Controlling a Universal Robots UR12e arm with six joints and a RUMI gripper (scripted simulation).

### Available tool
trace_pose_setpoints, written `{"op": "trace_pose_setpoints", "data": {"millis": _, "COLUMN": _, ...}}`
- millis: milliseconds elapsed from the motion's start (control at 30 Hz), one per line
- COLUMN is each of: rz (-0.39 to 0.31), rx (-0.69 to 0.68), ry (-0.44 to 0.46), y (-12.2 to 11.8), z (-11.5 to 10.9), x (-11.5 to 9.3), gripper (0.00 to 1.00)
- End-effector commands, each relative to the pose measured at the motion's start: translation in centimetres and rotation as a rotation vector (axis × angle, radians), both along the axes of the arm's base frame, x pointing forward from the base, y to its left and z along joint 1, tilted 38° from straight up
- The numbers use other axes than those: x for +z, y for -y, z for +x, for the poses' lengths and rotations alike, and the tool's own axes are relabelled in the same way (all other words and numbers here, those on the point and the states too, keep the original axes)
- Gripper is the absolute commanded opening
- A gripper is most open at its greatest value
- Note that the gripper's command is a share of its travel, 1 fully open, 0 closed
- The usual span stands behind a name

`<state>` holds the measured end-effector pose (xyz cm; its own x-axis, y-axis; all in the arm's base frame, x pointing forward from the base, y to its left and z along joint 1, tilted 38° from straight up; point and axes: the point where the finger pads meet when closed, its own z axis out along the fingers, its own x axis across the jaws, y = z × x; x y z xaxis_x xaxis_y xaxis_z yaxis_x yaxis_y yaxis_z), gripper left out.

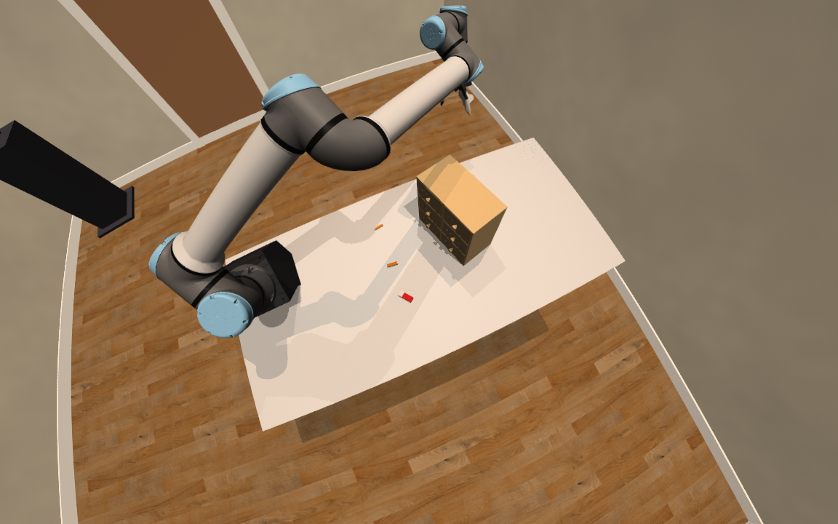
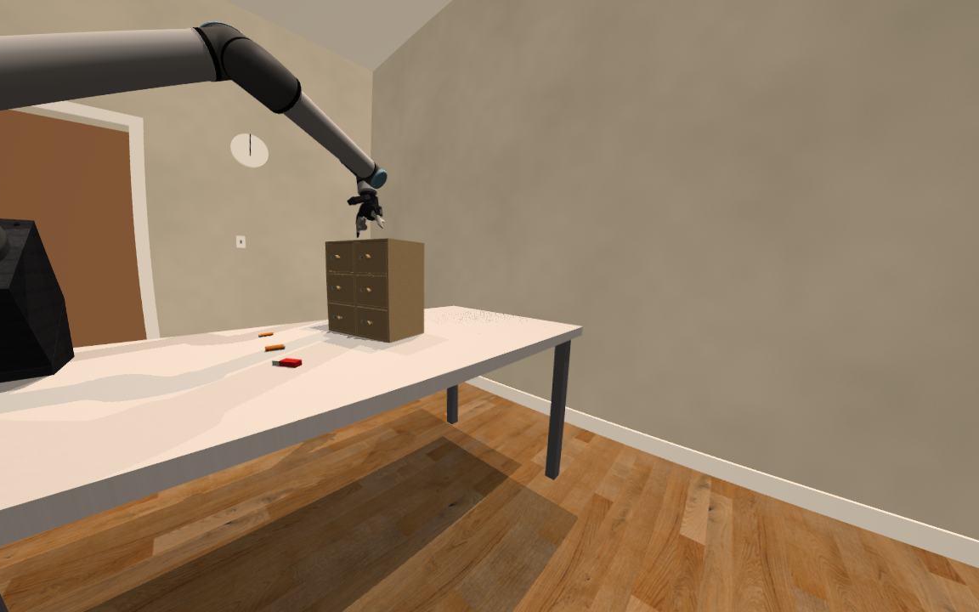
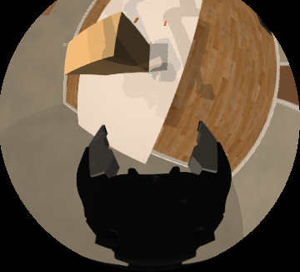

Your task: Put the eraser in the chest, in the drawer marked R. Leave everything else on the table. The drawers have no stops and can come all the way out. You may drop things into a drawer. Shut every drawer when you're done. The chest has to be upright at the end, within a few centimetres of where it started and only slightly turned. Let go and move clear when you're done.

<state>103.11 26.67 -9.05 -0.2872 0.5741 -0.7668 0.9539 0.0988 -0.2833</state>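
The eraser [image 1: 406, 297] is a small red block with a white end, lying on the white table in front of the chest; it also shows in the exterior view [image 2: 287, 362]. The wooden chest [image 1: 460, 208] stands upright with all its drawers shut [image 2: 374, 289]; it has two columns of three drawers, and the letter marks are too small to read. My gripper [image 2: 367, 218] is open and empty, high in the air above and behind the chest, far from the eraser. In the wrist view my fingers stand wide apart over the table's far edge, with the chest [image 3: 106, 48] ahead.
Two small orange items [image 1: 392, 263] [image 1: 378, 226] lie on the table between my base and the chest. My black base [image 1: 265, 276] sits at the table's left end. A black box on a stand [image 1: 51, 175] is off the table to the left.
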Motion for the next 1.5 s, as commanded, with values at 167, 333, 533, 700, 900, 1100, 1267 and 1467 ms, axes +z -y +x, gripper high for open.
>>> {"op": "trace_pose_setpoints", "data": {"millis": 167, "rz": 0.001, "rx": 0.001, "ry": 0.002, "y": -0.1, "z": 0.0, "x": 0.1, "gripper": 1.00}}
{"op": "trace_pose_setpoints", "data": {"millis": 333, "rz": 0.001, "rx": 0.001, "ry": 0.002, "y": -0.1, "z": 0.0, "x": 0.1, "gripper": 1.00}}
{"op": "trace_pose_setpoints", "data": {"millis": 533, "rz": 0.001, "rx": 0.001, "ry": 0.002, "y": -0.1, "z": 0.0, "x": 0.1, "gripper": 1.00}}
{"op": "trace_pose_setpoints", "data": {"millis": 700, "rz": 0.001, "rx": 0.000, "ry": 0.002, "y": 0.0, "z": 0.0, "x": 0.2, "gripper": 1.00}}
{"op": "trace_pose_setpoints", "data": {"millis": 900, "rz": 0.007, "rx": -0.004, "ry": 0.005, "y": 0.7, "z": -0.1, "x": 1.1, "gripper": 1.00}}
{"op": "trace_pose_setpoints", "data": {"millis": 1100, "rz": 0.014, "rx": -0.011, "ry": 0.010, "y": 1.7, "z": -0.4, "x": 2.4, "gripper": 1.00}}
{"op": "trace_pose_setpoints", "data": {"millis": 1267, "rz": 0.030, "rx": -0.025, "ry": 0.021, "y": 3.8, "z": -1.1, "x": 4.9, "gripper": 1.00}}
{"op": "trace_pose_setpoints", "data": {"millis": 1467, "rz": 0.056, "rx": -0.047, "ry": 0.040, "y": 7.4, "z": -2.8, "x": 9.2, "gripper": 1.00}}
